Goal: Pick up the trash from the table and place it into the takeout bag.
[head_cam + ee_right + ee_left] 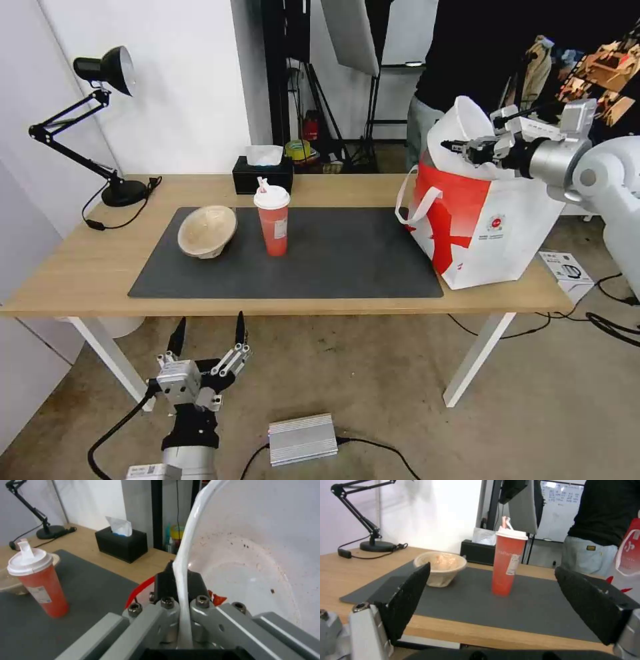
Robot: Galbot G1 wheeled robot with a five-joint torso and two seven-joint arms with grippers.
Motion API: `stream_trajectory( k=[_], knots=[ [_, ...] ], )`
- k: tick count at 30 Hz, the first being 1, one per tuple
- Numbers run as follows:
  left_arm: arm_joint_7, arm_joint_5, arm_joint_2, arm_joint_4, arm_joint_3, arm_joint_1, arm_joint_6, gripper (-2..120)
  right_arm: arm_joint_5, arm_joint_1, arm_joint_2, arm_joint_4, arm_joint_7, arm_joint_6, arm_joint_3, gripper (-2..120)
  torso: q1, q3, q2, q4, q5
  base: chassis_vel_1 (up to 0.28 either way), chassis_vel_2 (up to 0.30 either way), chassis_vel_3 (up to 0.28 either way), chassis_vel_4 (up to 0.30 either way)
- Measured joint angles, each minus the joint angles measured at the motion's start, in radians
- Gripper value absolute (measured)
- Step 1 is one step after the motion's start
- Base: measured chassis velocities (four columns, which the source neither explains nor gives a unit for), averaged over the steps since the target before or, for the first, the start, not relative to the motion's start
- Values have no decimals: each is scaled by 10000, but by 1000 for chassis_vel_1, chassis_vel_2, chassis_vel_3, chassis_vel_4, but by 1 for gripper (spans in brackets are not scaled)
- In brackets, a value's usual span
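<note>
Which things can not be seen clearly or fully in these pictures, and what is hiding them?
- Inside of the takeout bag: head view, hidden by its own walls and the white plastic bowl held tilted over it by the right gripper.
- Bowl's outer side: right wrist view, facing away.
- Tan pulp bowl: left wrist view, partly covered by a left gripper finger.
- Cup label print: too small.

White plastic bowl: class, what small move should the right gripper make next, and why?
Probably lower it a little, then release. The right gripper pinches the white bowl by its rim, tilted above the takeout bag and apparently not yet inside.
</note>
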Motion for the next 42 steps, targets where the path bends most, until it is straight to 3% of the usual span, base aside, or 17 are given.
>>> stream_trajectory(
  k=[15, 26, 38, 40, 42],
  knots=[
    [-1, 16, 7, 0, 15, 23, -16, 100, 314, -226, 152, 92, 269, 81, 40, 0, 0, 0, 0, 0, 0, 0, 0, 0, 0],
    [-186, 19, 55, -6, -19, 16, -17, 100, 275, 81, 101, 207, 404, 129, -352, 42, 0, 0, 0, 0, -1, 0, 0, 0, 0],
    [-229, 30, 53, -9, -34, -51, -4, 100, -889, 268, -34, 282, 824, -203, -545, 81, 0, 0, 0, 0, -1, 0, 0, 0, 0],
    [-229, 29, 53, -9, -36, -51, -3, 100, -1046, 269, -61, 285, 853, -226, -552, 92, 0, 0, 0, 0, 0, 0, 0, 0, 0],
    [-229, 29, 53, -9, -37, -51, -4, 100, -1135, 269, -75, 303, 859, -232, -552, 96, 0, 0, 0, 0, 0, 0, 0, 0, 0]
  ],
)
